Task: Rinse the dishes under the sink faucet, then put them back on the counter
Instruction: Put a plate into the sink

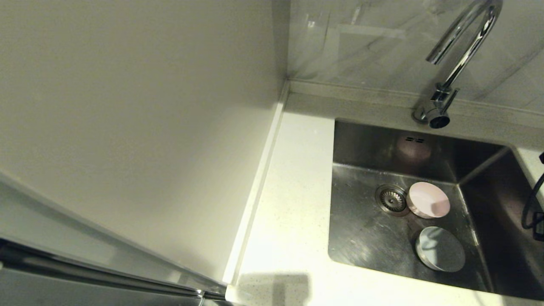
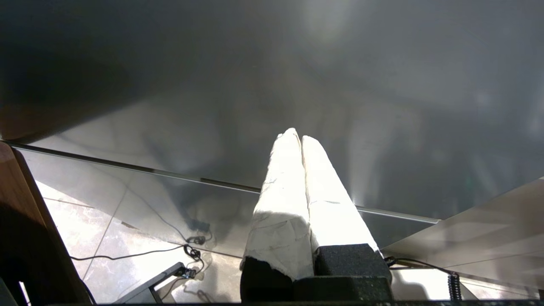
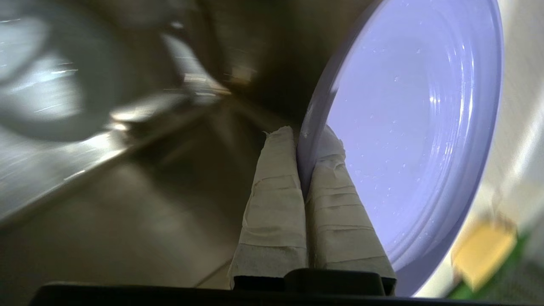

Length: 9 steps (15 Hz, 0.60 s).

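Observation:
In the right wrist view my right gripper [image 3: 310,134] is shut on the rim of the lilac plate [image 3: 408,127], one taped finger on each face. The plate stands on edge, with water drops on it, beside brushed steel [image 3: 127,170]. Neither shows in the head view. There, the sink [image 1: 365,238] holds a pale pink bowl [image 1: 428,199] next to the drain [image 1: 391,199] and a pale blue-white bowl [image 1: 440,249] nearer the front. The chrome faucet [image 1: 461,55] arches over the back rim. My left gripper [image 2: 296,136] is shut and empty, parked low over the floor.
White speckled counter [image 1: 289,191] runs left of the sink, bounded by a cream wall panel [image 1: 127,127]. A black cable [image 1: 533,204] hangs at the right edge. A blurred yellow and green object [image 3: 480,250] lies beyond the plate.

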Motion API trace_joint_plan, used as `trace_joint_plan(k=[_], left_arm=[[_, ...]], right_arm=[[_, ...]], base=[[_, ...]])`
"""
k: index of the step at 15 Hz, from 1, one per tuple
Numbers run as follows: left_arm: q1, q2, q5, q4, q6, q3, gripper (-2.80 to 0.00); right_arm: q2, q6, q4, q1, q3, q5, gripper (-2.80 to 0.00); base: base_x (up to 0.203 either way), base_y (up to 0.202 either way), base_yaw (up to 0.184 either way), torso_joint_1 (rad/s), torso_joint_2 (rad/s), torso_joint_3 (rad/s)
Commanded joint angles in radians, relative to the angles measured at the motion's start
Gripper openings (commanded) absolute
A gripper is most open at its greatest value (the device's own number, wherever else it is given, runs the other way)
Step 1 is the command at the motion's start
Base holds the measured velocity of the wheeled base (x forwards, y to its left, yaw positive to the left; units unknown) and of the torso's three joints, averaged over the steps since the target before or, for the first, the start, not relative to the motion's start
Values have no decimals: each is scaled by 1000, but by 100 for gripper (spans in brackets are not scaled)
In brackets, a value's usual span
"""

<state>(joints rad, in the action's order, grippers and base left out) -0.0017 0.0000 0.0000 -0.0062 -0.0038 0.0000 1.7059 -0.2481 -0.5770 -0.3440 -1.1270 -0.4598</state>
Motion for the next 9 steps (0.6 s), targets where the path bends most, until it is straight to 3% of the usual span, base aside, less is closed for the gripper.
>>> trace_joint_plan(k=[1,6,9], left_arm=[[0,0,0,0,-1,3,-280],[0,0,0,-1,-1,3,-280],[0,0,0,-1,-1,3,-280]], right_arm=[[-49,5,-4,145,-27,-1,-280],[-7,9,-5,455,-115,-32,-280],[106,5,-4,546,-203,-51,-280]], base=[[0,0,0,0,0,0],[0,0,0,0,0,0],[0,0,0,0,0,0]])
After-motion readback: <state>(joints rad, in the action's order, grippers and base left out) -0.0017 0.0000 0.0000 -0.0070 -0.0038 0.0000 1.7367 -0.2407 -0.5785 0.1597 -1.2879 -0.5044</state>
